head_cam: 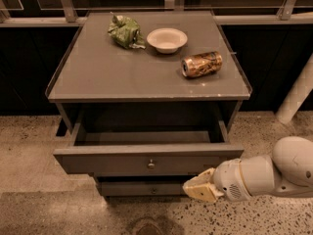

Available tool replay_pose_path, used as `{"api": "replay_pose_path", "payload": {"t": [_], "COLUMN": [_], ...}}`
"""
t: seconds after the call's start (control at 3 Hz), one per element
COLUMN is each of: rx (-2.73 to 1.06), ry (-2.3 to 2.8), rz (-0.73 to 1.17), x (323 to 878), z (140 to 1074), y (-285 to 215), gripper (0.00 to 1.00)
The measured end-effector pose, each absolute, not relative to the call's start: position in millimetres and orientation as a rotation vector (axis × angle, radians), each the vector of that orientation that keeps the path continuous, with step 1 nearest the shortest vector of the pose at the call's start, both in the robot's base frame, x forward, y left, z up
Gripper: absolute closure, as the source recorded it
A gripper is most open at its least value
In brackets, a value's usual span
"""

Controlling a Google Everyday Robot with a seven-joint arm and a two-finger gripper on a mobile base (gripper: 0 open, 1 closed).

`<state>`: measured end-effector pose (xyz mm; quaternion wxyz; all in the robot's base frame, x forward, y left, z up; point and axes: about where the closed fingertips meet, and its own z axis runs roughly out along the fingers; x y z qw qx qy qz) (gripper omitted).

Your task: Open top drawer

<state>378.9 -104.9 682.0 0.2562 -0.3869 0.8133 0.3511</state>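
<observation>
The top drawer [122,163] stood well out from the grey cabinet [122,80], its dark interior showing behind the flat front panel and its small round knob [151,164] at the centre of that panel. The gripper [198,188] sat low and to the right of the knob, just under the right end of the drawer's front panel and near its lower edge. Whether it touched the panel could not be told. It held nothing that could be seen, and whether it was open or closed could not be told either.

The arm [274,173] came in from the right edge of the view, low over the speckled floor [29,151]. It lay nearly level, its rounded white links pointing left, and ended in the tan gripper, which tilted slightly downward toward the cabinet's base. Just left of the gripper, beneath the open drawer, the front of a lower drawer [142,189] showed, set further back.

On the cabinet top lay a crumpled green bag [125,31], a white bowl [167,39] just beside it, and a can [202,64] on its side nearer the right edge.
</observation>
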Motion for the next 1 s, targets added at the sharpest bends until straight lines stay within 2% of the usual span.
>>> {"api": "replay_pose_path", "payload": {"t": [0.33, 0.67, 1.0], "rx": [-1.050, -1.050, -1.050], "ry": [2.207, 2.207, 2.207], "rz": [0.953, 0.953, 0.953], "x": [378.9, 378.9, 378.9], "z": [682.0, 682.0, 682.0], "y": [-104.8, -104.8, -104.8], "gripper": [0.12, 0.00, 0.00]}}
